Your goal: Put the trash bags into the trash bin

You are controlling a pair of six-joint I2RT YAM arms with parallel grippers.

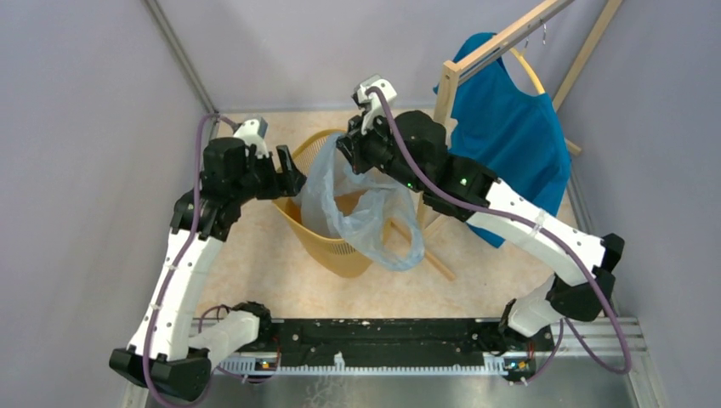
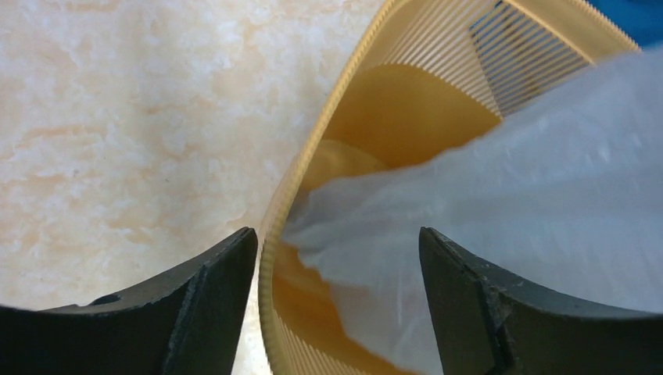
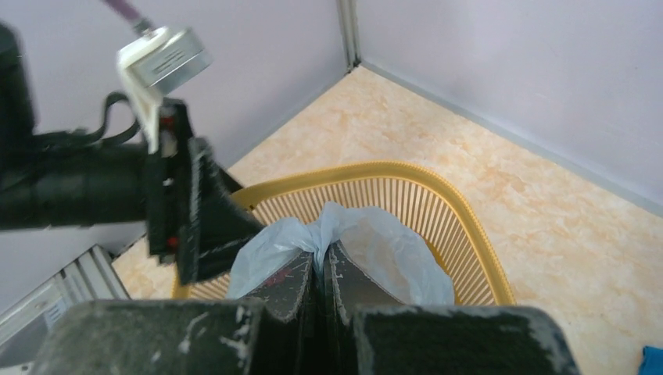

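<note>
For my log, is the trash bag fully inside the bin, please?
Partly in: trash bag hangs outside over the trash bin rim.

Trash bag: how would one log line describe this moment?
right fingers: shut on trash bag | left fingers: open astride trash bin rim | bag: partly hanging outside bin

Bright, even, diffuse light from above in all three views. From overhead: only faint, soft shadows on the desk point(image 1: 255, 272) beside the bin point(image 1: 332, 251); dull sheen on the metal strip point(image 1: 408, 395) at the near edge; fine detail slightly soft. From the left wrist: left claw point(image 2: 338, 234) dark and blurred near the lens, bag point(image 2: 547, 172) washed almost white, bin wall glowing orange. From the right wrist: right claw point(image 3: 320, 262) soft-edged, left claw smeared, far walls point(image 3: 508, 78) clear.
</note>
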